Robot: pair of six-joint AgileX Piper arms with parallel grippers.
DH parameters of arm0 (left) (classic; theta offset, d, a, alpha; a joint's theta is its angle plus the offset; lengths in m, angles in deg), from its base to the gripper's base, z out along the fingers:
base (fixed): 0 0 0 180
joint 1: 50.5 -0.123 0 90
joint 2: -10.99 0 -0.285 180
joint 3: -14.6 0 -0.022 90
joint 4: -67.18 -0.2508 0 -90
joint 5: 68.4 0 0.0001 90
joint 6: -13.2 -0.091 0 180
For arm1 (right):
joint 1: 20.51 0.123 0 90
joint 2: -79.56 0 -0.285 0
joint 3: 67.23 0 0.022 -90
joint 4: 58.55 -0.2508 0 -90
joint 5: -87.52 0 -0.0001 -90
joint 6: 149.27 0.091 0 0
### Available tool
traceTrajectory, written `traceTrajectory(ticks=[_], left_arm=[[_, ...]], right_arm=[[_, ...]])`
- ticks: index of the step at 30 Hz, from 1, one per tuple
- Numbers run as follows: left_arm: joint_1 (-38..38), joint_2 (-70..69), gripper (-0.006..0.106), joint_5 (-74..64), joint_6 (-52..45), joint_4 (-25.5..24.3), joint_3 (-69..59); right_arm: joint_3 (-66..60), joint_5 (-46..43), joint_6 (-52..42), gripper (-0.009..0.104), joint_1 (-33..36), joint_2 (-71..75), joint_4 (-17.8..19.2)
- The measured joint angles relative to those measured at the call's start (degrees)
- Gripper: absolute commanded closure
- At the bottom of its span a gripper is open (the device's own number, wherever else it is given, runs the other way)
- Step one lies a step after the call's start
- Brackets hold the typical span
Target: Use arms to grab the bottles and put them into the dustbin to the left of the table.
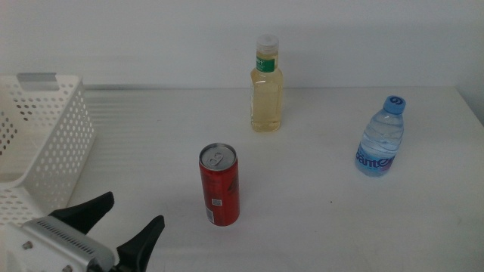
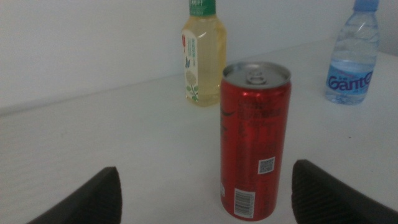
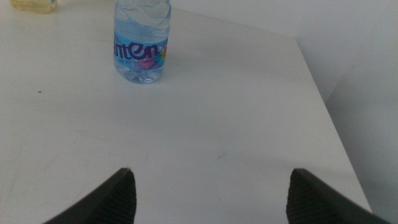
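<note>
A red soda can stands upright near the middle of the table. Behind it is the yellow-liquid bottle with a green neck label, and the blue-capped water bottle stands to the right. My left gripper is open at the front left, a short way from the can and pointing at it. In the left wrist view the can stands just ahead of the open left gripper. My right gripper is open over bare table, short of the water bottle; it is outside the middle view.
The white perforated dustbin sits at the table's left edge, close behind the left gripper. The table's right edge runs beside the right gripper. The yellow bottle and water bottle stand beyond the can.
</note>
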Motion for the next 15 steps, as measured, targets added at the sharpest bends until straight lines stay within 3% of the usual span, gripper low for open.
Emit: traceTrajectory(ticks=[15], left_arm=[[0.3,9.2,0.010,9.9,2.6,-0.1,0.5]], right_arm=[[0.0,0.0,0.0,0.032,0.0,0.0,0.0]])
